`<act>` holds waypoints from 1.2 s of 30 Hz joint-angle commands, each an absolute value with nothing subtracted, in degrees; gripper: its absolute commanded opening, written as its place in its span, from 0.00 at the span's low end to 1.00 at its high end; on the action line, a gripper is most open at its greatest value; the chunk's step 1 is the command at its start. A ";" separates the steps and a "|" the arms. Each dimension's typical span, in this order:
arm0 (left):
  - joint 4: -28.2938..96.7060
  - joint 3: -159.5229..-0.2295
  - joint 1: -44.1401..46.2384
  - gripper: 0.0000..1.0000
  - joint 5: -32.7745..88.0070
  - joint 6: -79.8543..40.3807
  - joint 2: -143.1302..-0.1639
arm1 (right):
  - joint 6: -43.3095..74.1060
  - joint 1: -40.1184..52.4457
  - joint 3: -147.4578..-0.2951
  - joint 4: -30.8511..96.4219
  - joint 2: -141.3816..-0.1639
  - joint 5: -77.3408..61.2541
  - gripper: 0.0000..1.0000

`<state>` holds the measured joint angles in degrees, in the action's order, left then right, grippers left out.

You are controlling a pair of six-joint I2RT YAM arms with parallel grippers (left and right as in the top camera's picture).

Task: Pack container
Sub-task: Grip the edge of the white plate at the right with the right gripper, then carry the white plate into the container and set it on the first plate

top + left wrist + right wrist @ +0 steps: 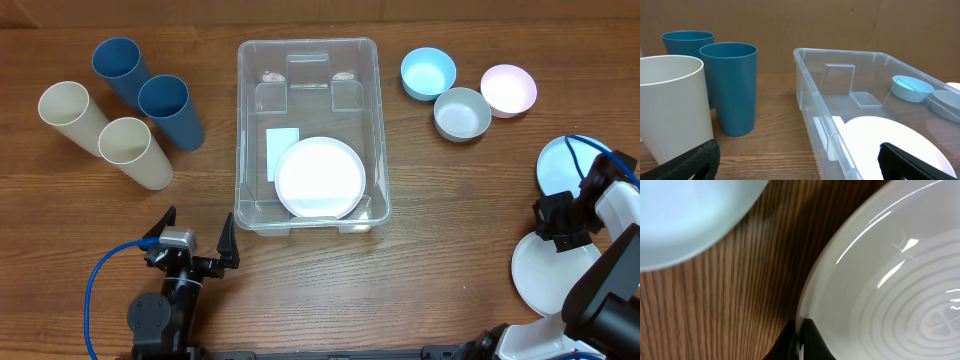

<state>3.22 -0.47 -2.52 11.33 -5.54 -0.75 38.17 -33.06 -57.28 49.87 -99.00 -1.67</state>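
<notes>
Clear container (310,115) — rounded corners, white label (281,152) (plate (319,178) inside)

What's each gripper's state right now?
Left gripper: open, holding nothing.
Right gripper: closed on the rim of the round white plastic plate.

The left arm (165,300) is black, with a round joint housing and a small silver-grey block (178,240) at its wrist. A blue cable (92,285) loops out from beside that block. The left tool (200,228) has two black fingers (685,162) with a matte, finely grained surface. The right arm (620,215) mixes white shells with black joints, and a thin blue wire (577,160) arcs over it. The right tool (800,337) ends in dark, narrow tips.
</notes>
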 commanded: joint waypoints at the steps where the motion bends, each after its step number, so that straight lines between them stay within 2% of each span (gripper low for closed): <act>1: 3.22 -0.27 -2.98 1.00 11.42 -4.67 -0.47 | 37.06 -30.11 -59.88 51.86 -96.79 -0.73 0.04; 9: 3.22 -0.27 -2.98 1.00 11.42 -4.67 -0.47 | 31.33 -23.75 -80.51 67.70 -92.64 -0.25 0.04; 14: 3.22 -0.27 -2.98 1.00 11.42 -4.67 -0.47 | 28.69 -15.38 -88.31 72.34 -92.58 2.31 0.04; 23: 3.22 -0.27 -2.98 1.00 11.42 -4.67 -0.47 | 14.55 14.50 -103.61 76.79 -92.58 10.35 0.04; 29: 3.22 -0.27 -2.98 1.00 11.42 -4.67 -0.47 | 4.01 37.34 -106.15 74.48 -92.60 10.57 0.04; 32: 3.22 -0.27 -2.98 1.00 11.42 -4.67 -0.47 | 3.16 44.93 -106.15 73.36 -92.60 10.90 0.04; 36: 3.22 -0.27 -2.98 1.00 11.42 -4.67 -0.47 | 2.72 50.48 -106.04 71.64 -93.71 8.84 0.04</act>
